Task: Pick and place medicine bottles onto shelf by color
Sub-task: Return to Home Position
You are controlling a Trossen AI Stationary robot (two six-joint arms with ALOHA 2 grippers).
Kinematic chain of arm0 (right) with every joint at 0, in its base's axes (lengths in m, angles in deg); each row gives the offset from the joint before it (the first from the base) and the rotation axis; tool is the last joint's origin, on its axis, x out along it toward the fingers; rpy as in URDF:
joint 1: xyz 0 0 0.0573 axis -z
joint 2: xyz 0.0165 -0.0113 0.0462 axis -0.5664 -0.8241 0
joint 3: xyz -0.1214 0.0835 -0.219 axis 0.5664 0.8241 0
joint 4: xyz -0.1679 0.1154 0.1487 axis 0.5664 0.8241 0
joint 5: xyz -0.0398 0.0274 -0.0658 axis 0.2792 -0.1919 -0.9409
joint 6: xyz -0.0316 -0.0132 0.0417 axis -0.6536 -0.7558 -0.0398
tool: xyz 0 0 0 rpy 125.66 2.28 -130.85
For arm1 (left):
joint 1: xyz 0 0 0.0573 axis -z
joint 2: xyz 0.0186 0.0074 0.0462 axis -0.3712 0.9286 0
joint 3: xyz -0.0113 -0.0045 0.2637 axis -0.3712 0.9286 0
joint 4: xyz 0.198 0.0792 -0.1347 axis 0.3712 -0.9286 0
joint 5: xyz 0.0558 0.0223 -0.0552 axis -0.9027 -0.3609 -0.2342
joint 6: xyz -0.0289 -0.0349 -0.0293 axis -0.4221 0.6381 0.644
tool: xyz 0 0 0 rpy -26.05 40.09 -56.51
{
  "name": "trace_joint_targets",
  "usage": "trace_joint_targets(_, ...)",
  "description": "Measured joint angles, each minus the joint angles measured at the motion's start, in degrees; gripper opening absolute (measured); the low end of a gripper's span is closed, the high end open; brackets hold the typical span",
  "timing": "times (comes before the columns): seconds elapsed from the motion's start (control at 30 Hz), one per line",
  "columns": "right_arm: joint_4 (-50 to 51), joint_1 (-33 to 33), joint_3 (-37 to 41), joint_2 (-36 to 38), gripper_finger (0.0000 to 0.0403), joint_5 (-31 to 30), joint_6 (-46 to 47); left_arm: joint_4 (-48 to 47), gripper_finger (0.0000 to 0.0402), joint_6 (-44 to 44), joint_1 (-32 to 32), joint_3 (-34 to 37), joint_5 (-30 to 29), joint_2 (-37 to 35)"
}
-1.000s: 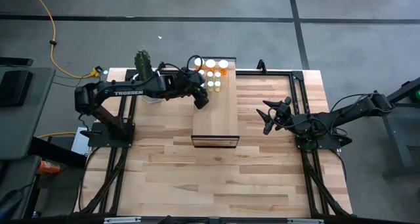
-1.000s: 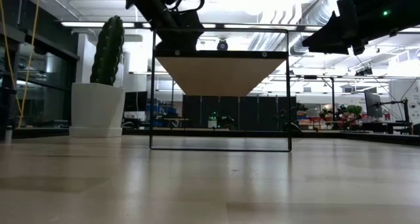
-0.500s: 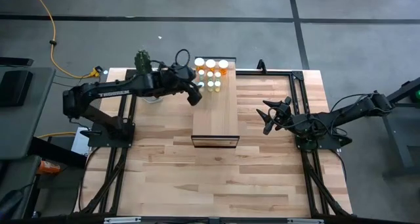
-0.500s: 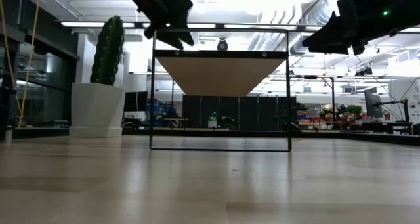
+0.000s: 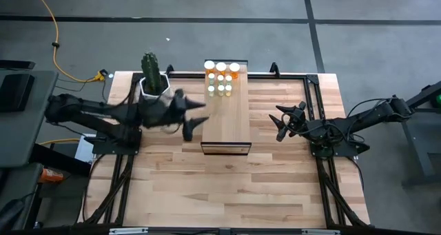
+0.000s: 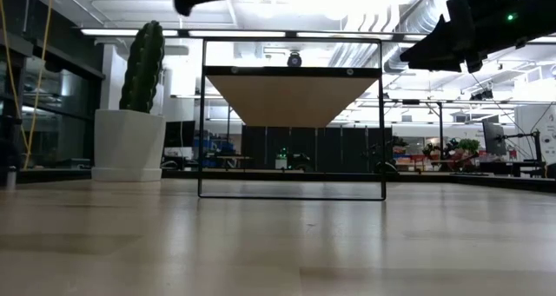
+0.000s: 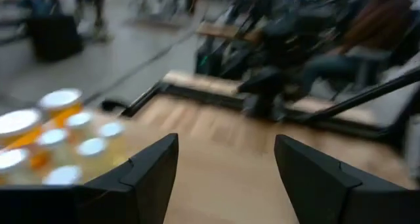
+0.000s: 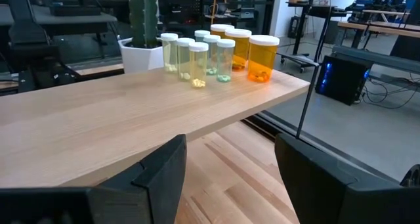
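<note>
My left gripper (image 5: 193, 122) hangs with its fingers (image 7: 147, 175) spread and empty, just beside the shelf's (image 5: 231, 121) long edge. The medicine bottles (image 5: 221, 78) stand clustered at the shelf's far end, close to the fingertips. My right gripper (image 5: 282, 122), fingers also apart and empty, waits off the opposite edge, with bare plank between the two.

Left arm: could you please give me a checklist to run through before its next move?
1. Left gripper open, empty, left of the shelf: ok.
2. Medicine bottles upright at the shelf's far end: ok.
3. Orange row apart from pale rows: ok.
4. Right gripper open, right of the shelf: ok.
5. Left arm's clearance over the cactus pot: cannot tell.
</note>
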Motion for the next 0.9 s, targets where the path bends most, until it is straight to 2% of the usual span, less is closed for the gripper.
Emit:
trace_joint_targets(0.13,0.0,0.0,0.0,0.0,0.0225,0.0,0.0,14.7,0.0241,-2.8,6.3,12.1,-2.9,-5.6)
trace_joint_targets(0.2,0.0,0.0,0.0,0.0,0.0225,0.0,0.0,16.9,0.0241,-3.4,8.1,15.4,-3.9,-8.8)
trace_joint_targets(0.27,0.0,0.0,0.0,0.0,0.0225,0.0,0.0,15.5,0.0241,-3.9,8.7,16.5,-3.4,-12.7)
trace_joint_targets(0.47,-0.2,0.0,0.0,0.0,0.0225,0.0,0.0,5.1,0.0241,-2.5,8.7,16.8,3.0,-22.6)
trace_joint_targets(0.67,-0.2,0.0,0.0,0.0,0.0225,0.0,0.0,6.1,0.0241,-4.2,8.3,24.5,3.6,-28.4)
trace_joint_targets(0.8,-0.2,0.0,0.0,0.0,0.0225,-0.1,0.1,6.6,0.0241,-4.1,5.8,28.2,7.6,-33.0)
trace_joint_targets(0.9,-0.2,0.0,0.0,0.0,0.0225,-0.1,0.1,6.3,0.0241,-4.3,4.3,31.1,8.4,-36.9)
